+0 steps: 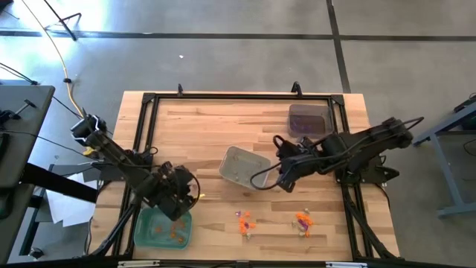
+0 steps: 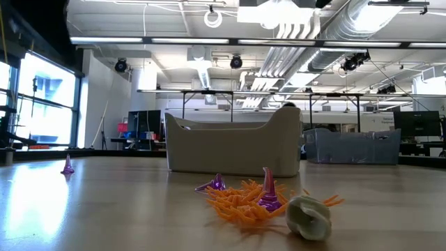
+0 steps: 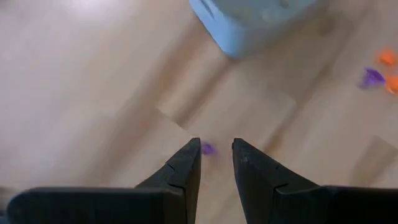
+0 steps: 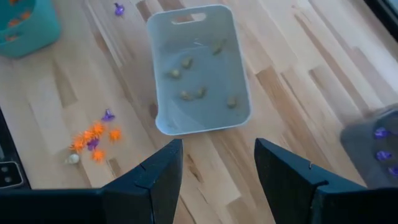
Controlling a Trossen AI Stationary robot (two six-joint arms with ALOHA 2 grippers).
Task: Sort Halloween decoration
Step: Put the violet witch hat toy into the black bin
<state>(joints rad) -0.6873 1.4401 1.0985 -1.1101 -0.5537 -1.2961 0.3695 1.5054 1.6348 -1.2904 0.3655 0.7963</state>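
Left wrist view: purple trinket [image 3: 208,149] between fingertips [image 3: 193,152].

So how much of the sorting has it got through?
Partly done. Orange bits lie in the green tray, pale ones in the grey tray, purple ones in the dark tray. The left hand is open over a loose purple piece; the right hand is open by the grey tray, empty. Left: two mixed piles on the table.
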